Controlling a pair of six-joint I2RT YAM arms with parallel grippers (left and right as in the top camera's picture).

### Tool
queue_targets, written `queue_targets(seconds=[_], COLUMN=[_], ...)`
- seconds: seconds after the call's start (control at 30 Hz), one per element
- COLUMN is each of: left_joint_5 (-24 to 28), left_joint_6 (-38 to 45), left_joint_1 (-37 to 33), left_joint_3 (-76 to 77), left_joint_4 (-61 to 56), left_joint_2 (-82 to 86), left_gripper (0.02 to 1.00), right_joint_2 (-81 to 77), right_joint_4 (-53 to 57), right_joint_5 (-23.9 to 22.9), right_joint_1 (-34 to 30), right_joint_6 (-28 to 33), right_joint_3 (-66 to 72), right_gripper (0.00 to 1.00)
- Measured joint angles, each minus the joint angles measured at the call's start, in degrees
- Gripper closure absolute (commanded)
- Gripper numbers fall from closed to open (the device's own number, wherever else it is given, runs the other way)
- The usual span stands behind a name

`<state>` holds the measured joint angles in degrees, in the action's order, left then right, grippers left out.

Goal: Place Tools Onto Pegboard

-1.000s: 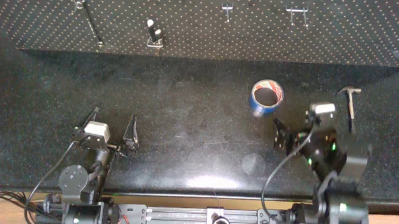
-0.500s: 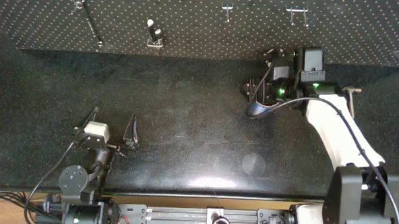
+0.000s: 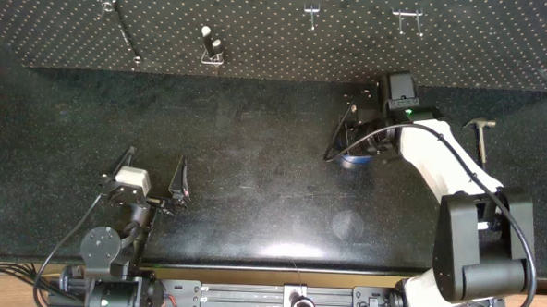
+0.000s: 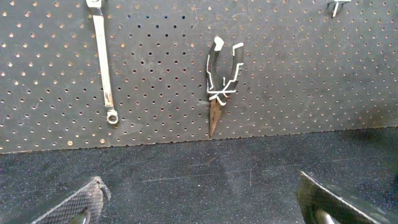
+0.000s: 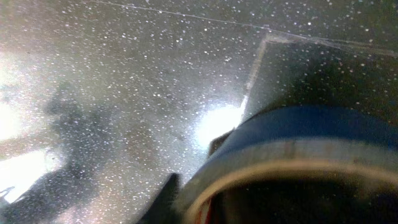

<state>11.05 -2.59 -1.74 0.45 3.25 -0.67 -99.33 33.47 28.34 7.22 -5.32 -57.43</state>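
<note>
A blue tape roll [image 3: 355, 160] lies on the dark worktop below the pegboard [image 3: 259, 51], mostly hidden under my right gripper [image 3: 351, 144]. The right wrist view shows the roll's blue wall [image 5: 298, 146] very close, with one dark finger [image 5: 163, 196] just outside it. The fingers are closed in on the wall, so the gripper is holding the roll. A hammer [image 3: 480, 137] lies on the worktop to the right. On the pegboard hang a wrench [image 3: 123, 31] [image 4: 102, 59] and pliers [image 3: 211, 47] [image 4: 219, 81]. My left gripper [image 3: 155, 181] rests open near its base.
Bare hooks [image 3: 310, 16] [image 3: 407, 21] stick out of the pegboard's upper right part. The right arm's white link [image 3: 439, 170] crosses the worktop between the tape and the hammer. The worktop's front edge runs near the arm bases.
The right arm swung out from near its base up to the tape roll and came down over it. The roll shifted a little toward the left. The left arm kept still.
</note>
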Motion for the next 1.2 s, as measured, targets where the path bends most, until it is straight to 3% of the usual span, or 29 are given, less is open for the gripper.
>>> queue_targets(seconds=[0.13,0.17,0.2,0.23,0.27,0.37,0.47,1.2], left_joint_5=[0.0,0.0,0.0,0.0,0.0,0.0,0.0,0.0], left_joint_6=[0.0,0.0,0.0,0.0,0.0,0.0,0.0,0.0], left_joint_1=[0.0,0.0,0.0,0.0,0.0,0.0,0.0,0.0], left_joint_3=[0.0,0.0,0.0,0.0,0.0,0.0,0.0,0.0], left_joint_4=[0.0,0.0,0.0,0.0,0.0,0.0,0.0,0.0], left_joint_2=[0.0,0.0,0.0,0.0,-0.1,-0.1,-0.1,-0.1], left_gripper=[0.025,0.025,0.025,0.025,0.025,0.025,0.025,0.025], right_joint_2=[2.0,3.6,9.7,14.6,22.0,29.4,29.9,9.4], right_joint_4=[-2.0,-7.7,-21.6,-25.1,-34.6,-44.9,-56.3,-62.7], right_joint_5=[-1.8,-2.9,-6.6,-8.6,-14.2,-19.2,-21.0,-22.5], right_joint_1=[0.0,0.5,2.3,3.7,6.9,10.8,13.8,19.6], right_joint_6=[-1.6,-2.8,-7.1,-10.8,-16.9,-23.8,-26.0,-28.1], right_joint_3=[-1.1,0.2,6.5,8.6,14.3,15.8,15.4,-1.1], right_gripper=[0.925,0.925,0.925,0.925,0.925,0.923,0.925,0.925])
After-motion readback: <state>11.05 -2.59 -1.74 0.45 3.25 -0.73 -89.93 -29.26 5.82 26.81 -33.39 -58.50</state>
